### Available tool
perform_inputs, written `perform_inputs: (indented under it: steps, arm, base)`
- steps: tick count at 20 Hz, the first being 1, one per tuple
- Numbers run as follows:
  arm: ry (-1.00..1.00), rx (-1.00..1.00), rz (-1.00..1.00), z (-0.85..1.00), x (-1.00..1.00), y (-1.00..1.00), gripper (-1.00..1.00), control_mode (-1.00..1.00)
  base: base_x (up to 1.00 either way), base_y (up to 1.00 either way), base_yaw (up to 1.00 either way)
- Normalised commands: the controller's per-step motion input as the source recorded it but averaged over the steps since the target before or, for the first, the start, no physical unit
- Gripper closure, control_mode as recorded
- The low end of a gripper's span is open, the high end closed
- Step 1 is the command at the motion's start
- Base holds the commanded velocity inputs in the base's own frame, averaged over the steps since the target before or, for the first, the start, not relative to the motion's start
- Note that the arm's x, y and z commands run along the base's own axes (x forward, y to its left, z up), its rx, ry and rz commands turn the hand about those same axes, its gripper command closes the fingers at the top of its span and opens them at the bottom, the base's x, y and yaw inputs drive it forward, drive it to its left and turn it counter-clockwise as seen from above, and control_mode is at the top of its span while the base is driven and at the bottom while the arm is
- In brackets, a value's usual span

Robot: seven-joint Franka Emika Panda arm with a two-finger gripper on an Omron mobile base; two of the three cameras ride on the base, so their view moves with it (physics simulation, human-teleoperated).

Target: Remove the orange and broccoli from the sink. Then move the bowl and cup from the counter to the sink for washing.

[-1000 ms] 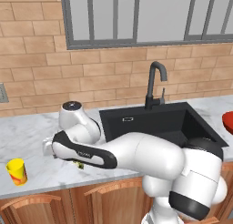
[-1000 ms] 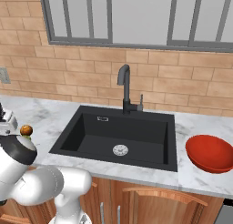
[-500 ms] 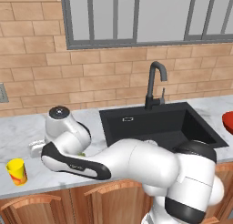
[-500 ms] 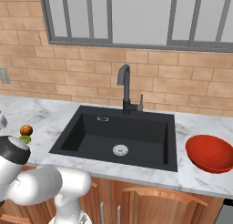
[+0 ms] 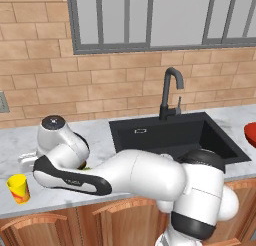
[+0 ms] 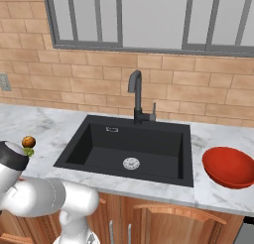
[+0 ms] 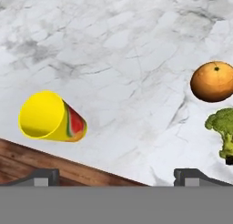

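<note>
In the hand view my gripper (image 7: 119,176) is open, with its fingertips (image 7: 43,176) wide apart and nothing between them. It hovers over the marble counter. The yellow cup (image 7: 51,118) with red-orange marks is ahead to the left, and the orange (image 7: 212,81) and broccoli (image 7: 222,129) rest on the counter to the right. From the left base view the cup (image 5: 18,188) stands near the counter's front edge, left of my arm. The orange (image 6: 28,142) and broccoli (image 6: 30,151) sit left of the black sink (image 6: 134,144). The red bowl (image 6: 229,166) is on the counter right of the sink.
A dark curved faucet (image 6: 135,96) rises behind the sink, and a white drain (image 6: 131,163) marks its floor. The counter's wooden front edge (image 7: 68,168) runs just below the cup. A brick wall and window stand behind.
My arm has swung left and lower along the counter toward the cup's end. Orange, broccoli, cup and bowl have stayed put.
</note>
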Motion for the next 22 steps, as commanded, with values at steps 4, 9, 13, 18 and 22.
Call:
perform_inputs:
  steps: [4,9,13,18,22]
  arm:
    - [0.0,0.04,0.0,0.0,-0.01,0.32,-1.0,-1.0]
    - [0.0,0.04,0.0,0.0,0.0,0.27,-1.0,-1.0]
    - [0.0,0.02,0.0,-0.01,-0.01,0.21,-1.0,-1.0]
    - [0.0,0.0,0.0,-0.05,0.0,0.14,-1.0,-1.0]
    - [0.0,0.0,0.0,-0.08,-0.01,0.08,-1.0,-1.0]
  base:
    - [0.0,0.0,0.0]
    - [0.0,0.0,0.0]
    - [0.0,0.0,0.0]
    - [0.0,0.0,0.0]
    - [0.0,0.0,0.0]
